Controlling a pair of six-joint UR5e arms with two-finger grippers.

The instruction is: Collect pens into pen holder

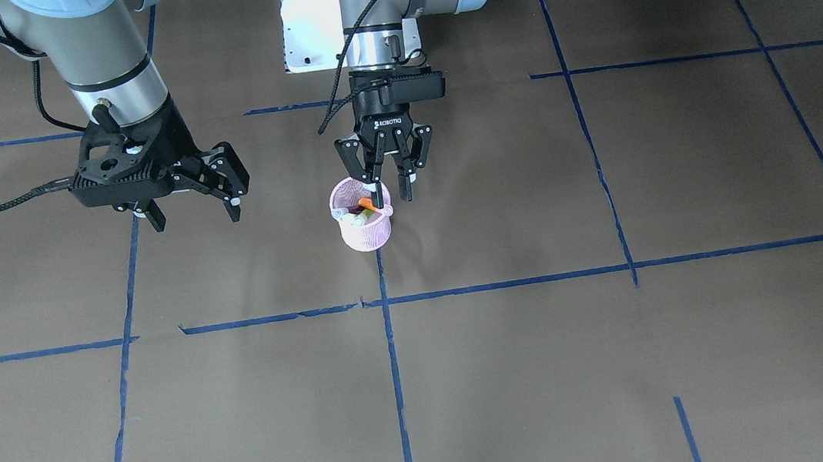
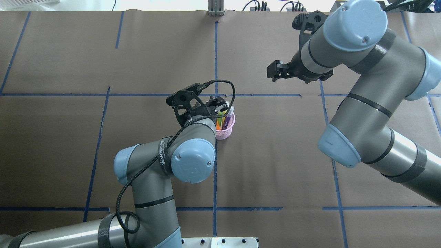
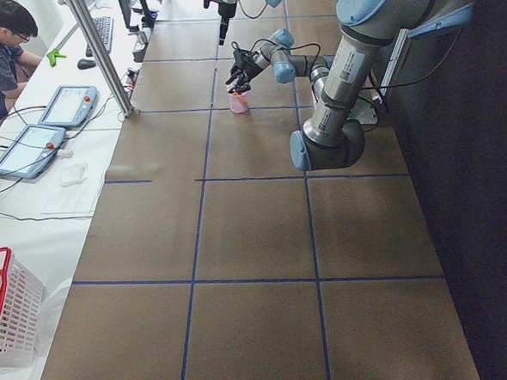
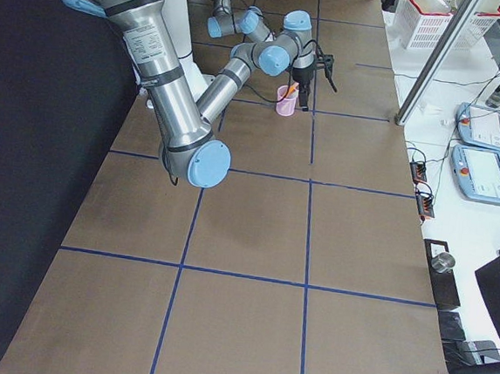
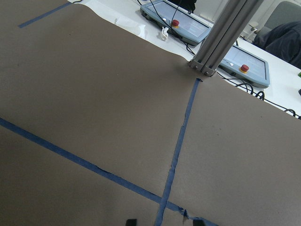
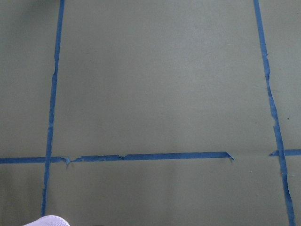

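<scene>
So the pen holder sits around the middle of the desk, well away from every edge, right on the centre blue tape line. All the pens I can find are inside it. I count four by colour: a purple pen, an orange pen, a green pen and a yellowish pen. That's one holder and four pens, and no pen shows outside the cup in any view.

The pens lean steeply, pale cap ends poking over the rim.

The bit that matters: the left tool hangs just above the holder's rim, pointing down at a strong slant. The cup is right below it and slightly toward the robot. Its jaws are spread with nothing between them. The right tool is well apart, off toward the robot's right and the far edge, also spread wide and empty. So the left arm is by far the nearer one.

My guess is the collecting is basically done. If so, the left tool needs to lift straight up so it doesn't clip the caps or tip the cup.
</scene>
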